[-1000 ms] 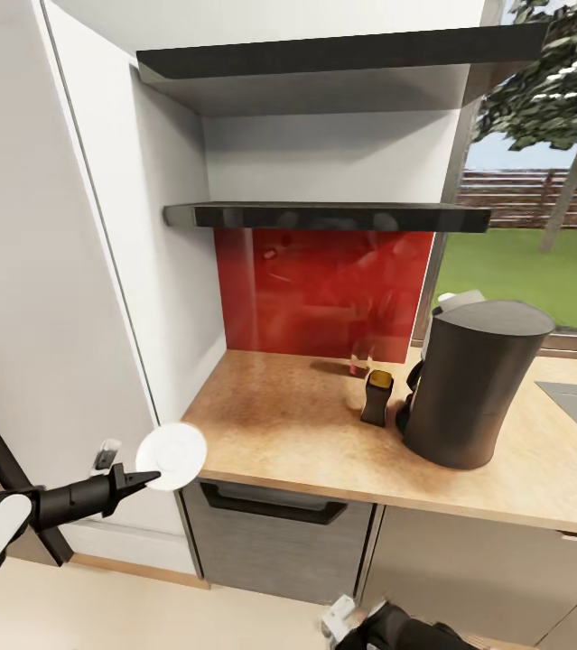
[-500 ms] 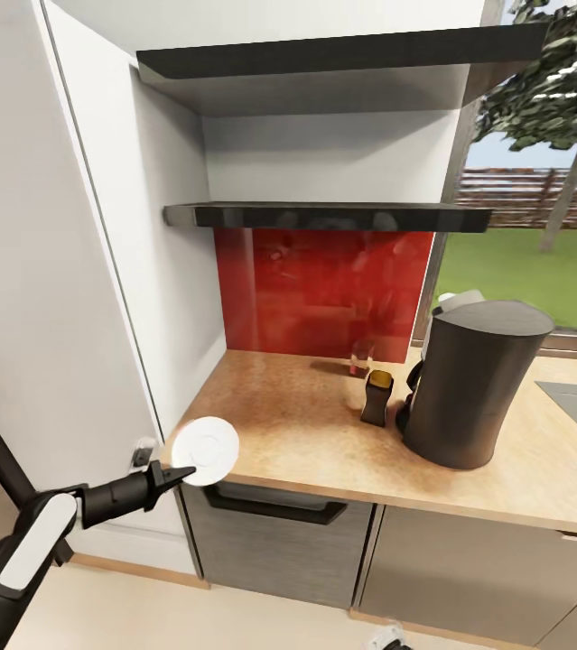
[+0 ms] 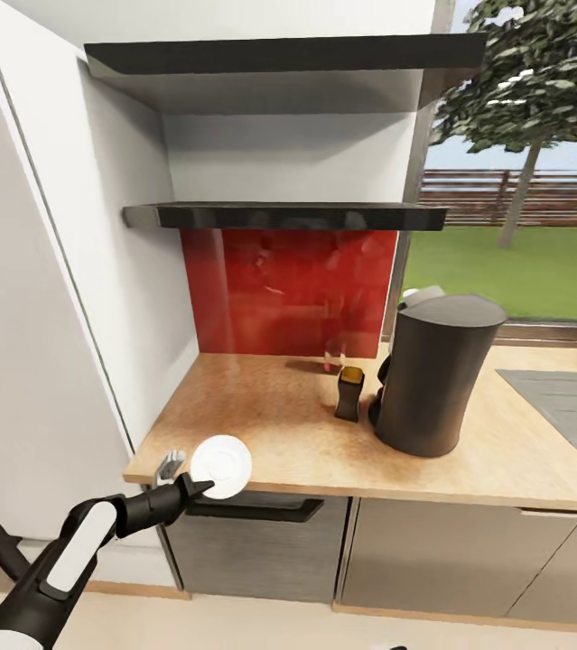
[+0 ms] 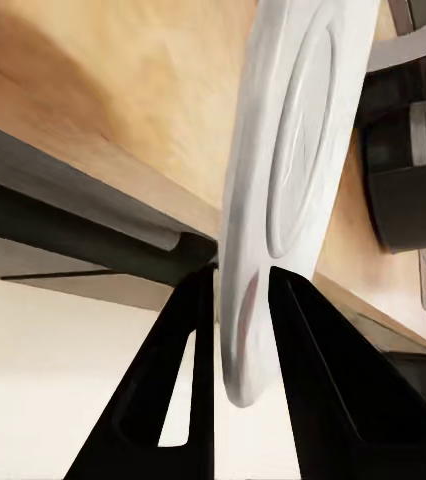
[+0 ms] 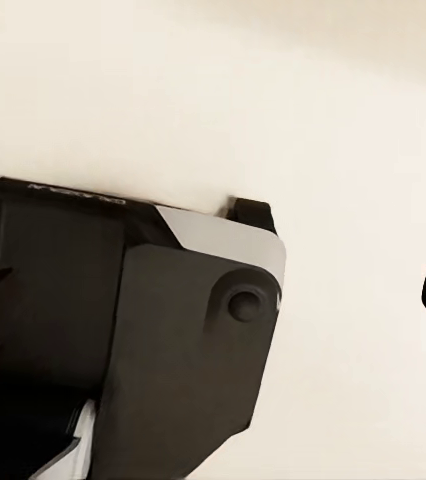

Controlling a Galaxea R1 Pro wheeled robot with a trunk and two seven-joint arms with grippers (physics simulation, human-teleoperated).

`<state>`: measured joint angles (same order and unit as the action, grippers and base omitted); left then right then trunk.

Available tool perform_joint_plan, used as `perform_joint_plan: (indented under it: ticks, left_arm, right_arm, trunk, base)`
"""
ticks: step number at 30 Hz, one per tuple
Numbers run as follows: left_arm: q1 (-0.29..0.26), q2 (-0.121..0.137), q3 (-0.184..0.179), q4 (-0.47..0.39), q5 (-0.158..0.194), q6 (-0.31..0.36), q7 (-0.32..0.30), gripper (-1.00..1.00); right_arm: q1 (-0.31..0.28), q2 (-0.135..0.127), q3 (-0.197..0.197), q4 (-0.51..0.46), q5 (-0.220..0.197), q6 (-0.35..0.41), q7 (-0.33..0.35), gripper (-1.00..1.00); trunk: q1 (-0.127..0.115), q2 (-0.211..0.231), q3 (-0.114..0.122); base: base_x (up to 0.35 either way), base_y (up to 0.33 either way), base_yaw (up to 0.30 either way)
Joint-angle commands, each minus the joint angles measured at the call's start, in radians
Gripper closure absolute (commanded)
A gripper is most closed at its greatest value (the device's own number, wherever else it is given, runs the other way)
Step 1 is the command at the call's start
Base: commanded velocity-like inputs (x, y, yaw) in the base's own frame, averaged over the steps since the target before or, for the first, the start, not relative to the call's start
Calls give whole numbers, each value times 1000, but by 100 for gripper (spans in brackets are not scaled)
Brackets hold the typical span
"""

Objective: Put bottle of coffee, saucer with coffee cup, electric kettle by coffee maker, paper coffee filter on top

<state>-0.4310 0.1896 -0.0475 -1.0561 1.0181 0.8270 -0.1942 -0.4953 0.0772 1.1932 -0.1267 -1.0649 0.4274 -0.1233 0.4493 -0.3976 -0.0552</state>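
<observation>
My left gripper (image 3: 200,488) is shut on the rim of a white saucer (image 3: 220,465), which it holds on edge just at the countertop's front left corner. In the left wrist view the saucer (image 4: 293,190) stands pinched between the two black fingers (image 4: 188,390), over the counter edge. The dark cylindrical coffee maker (image 3: 432,375) stands on the wooden countertop (image 3: 261,424), with a small dark bottle with an amber cap (image 3: 349,394) just to its left. The right wrist view shows the robot's own dark base (image 5: 123,330) and pale floor.
Two dark shelves (image 3: 279,215) hang above a red backsplash (image 3: 288,289). A white tall cabinet (image 3: 35,316) bounds the counter on the left. Below the counter sits a drawer with a dark handle (image 3: 261,511). A grey sink area (image 3: 568,406) lies at the right.
The head view has shifted, so the scene sits further left. My left gripper has carried the saucer rightward to the counter's front edge. The right arm has left the head view's bottom.
</observation>
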Motion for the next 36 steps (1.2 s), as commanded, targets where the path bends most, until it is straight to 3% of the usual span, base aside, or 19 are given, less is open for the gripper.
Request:
perform_joint_plan:
  ticks: [1,10,19,23,26,30,33,36]
  left_arm:
    - [-1,-1,-2,-3,-5,1,3,100]
    - [-3,-28,-20,-15,-3,6,11,100]
    - [-5,-42,-22,-104,8,25,18,100]
    - [-16,-45,-18,-111,44,75,20,100]
    - [-48,-46,-15,-99,106,153,30,100]
    - [-68,-61,-11,-91,169,179,120,100]
    - [-80,-94,12,-78,228,183,235,100]
    - [-93,-139,67,-72,280,175,411,100]
  right_arm:
    - [-1,0,8,-2,-12,-9,-7,-100]
    - [0,2,8,-3,-12,-44,-7,-100]
    - [1,2,8,-3,-13,-47,-7,-100]
    - [1,2,8,-3,-13,-47,-6,-100]
    - [1,2,8,-5,-13,-47,-4,-100]
    - [1,3,7,-9,-13,-47,-1,-100]
    - [1,5,8,-11,-13,-46,10,-100]
    - [1,5,8,-11,-13,-46,29,-100]
  trunk:
    - [1,-2,-2]
    - [1,-2,-2]
    - [1,-2,-2]
    - [1,-2,-2]
    - [1,-2,-2]
    - [1,-2,-2]
    - [1,-2,-2]
    - [1,-2,-2]
  base:
    - [0,0,-263]
    - [0,0,-264]
    - [0,0,-264]
    - [0,0,-264]
    - [0,0,-264]
    - [0,0,-264]
    - [0,0,-264]
    - [0,0,-175]
